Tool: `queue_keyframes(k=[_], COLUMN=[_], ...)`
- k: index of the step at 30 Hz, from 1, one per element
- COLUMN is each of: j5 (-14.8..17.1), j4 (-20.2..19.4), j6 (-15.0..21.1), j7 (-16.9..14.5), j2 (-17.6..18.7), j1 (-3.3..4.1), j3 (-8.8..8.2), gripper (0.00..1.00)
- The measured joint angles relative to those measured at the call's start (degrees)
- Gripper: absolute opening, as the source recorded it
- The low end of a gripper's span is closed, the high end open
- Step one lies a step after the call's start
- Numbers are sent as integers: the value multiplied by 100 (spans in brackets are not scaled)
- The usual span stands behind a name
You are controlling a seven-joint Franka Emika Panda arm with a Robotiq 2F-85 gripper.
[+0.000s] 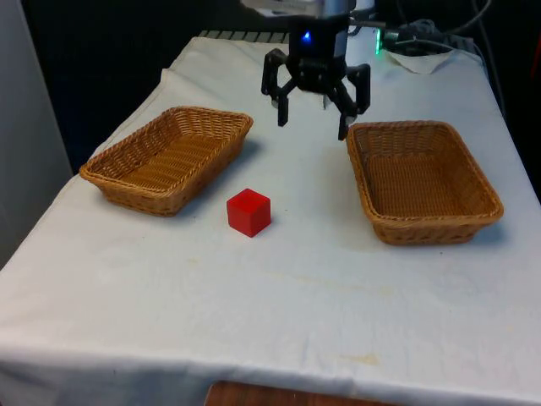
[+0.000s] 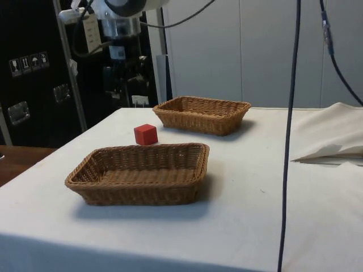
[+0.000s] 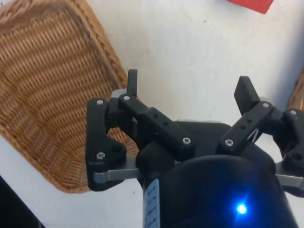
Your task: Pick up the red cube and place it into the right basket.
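Observation:
The red cube [image 1: 248, 211] sits on the white cloth between the two wicker baskets, closer to the left basket [image 1: 118, 176]. The right basket [image 1: 362, 182] holds nothing. My gripper [image 1: 314, 128] hangs open in the air between the baskets, beyond the cube and well above the cloth, with nothing between its fingers. In the wrist view the gripper [image 3: 188, 81] is spread wide over bare cloth, and a corner of the cube [image 3: 251, 4] shows ahead of it. In the side view the cube [image 2: 146, 134] stands just behind the nearer basket [image 2: 136, 192].
A rumpled fold of cloth [image 2: 334, 130] and cables [image 1: 423, 42] lie at the table's far end on the front view's right. A dark cable [image 2: 289, 141] hangs down in the side view. A wicker basket wall [image 3: 42, 85] is well below one finger.

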Motion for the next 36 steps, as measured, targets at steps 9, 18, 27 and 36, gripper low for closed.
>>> queue_keyframes(k=[9, 18, 27, 36], j5=[390, 854, 1266, 1312], j4=[52, 74, 229, 516], j6=[264, 561, 688, 688], j7=[-246, -579, -1037, -1249], j2=[292, 607, 945, 1329], j1=[-120, -218, -327, -430], j3=[-11, -46, -160, -292], gripper=[100, 100, 100, 100])
